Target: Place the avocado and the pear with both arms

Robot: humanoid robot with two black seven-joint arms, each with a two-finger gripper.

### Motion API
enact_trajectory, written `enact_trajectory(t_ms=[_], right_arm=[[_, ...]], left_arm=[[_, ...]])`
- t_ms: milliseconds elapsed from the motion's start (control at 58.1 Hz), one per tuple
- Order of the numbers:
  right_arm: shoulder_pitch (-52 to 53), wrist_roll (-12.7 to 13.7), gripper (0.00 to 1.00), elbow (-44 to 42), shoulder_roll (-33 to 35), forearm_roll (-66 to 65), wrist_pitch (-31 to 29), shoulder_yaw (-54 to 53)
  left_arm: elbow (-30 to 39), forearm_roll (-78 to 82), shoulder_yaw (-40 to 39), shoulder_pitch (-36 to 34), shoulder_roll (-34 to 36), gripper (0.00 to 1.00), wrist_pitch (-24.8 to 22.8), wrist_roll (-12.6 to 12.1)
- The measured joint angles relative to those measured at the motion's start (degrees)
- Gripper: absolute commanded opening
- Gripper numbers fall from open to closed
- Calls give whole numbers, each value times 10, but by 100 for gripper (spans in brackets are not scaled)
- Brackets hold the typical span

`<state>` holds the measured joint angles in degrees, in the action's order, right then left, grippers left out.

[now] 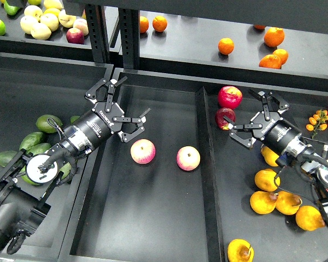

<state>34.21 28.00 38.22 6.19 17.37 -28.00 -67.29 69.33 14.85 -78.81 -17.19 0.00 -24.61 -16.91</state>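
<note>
Head view: left hand (124,105) and right hand (253,119) both spread wide, grasping nothing. Avocado (48,123) lies in left bin under left arm; pear (263,202) lies in right bin among others.

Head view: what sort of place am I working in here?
Probably a mock produce stand or fruit-sorting station. Dark bins hold sorted fruit: avocados on the left, pears on the right, two pink-yellow apples in the middle bin. A raised shelf behind carries oranges.
</note>
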Motion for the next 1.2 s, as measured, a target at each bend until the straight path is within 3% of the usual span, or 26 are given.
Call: enact_trajectory(t_ms=[138,310,550,757,946,1204], right_arm=[[-7,0,99,0,-50,-3,0,-56],[-16,-2,99,6,-62,-7,0,-93],[-31,-52,99,16,-62,-86,0,-110],[-87,-56,99,62,-62,-153,0,-117],[-143,-56,99,99,-62,-155,0,-119],[-155,-62,99,106,-62,-158,0,-140]], left_arm=[[3,0,0,0,0,99,0,2],[4,0,0,0,0,99,0,3],[8,0,-1,3,0,99,0,4],[28,-2,-1,26,0,99,0,6],[40,-26,-1,39,0,99,0,27],[41,-34,0,41,0,99,0,37]])
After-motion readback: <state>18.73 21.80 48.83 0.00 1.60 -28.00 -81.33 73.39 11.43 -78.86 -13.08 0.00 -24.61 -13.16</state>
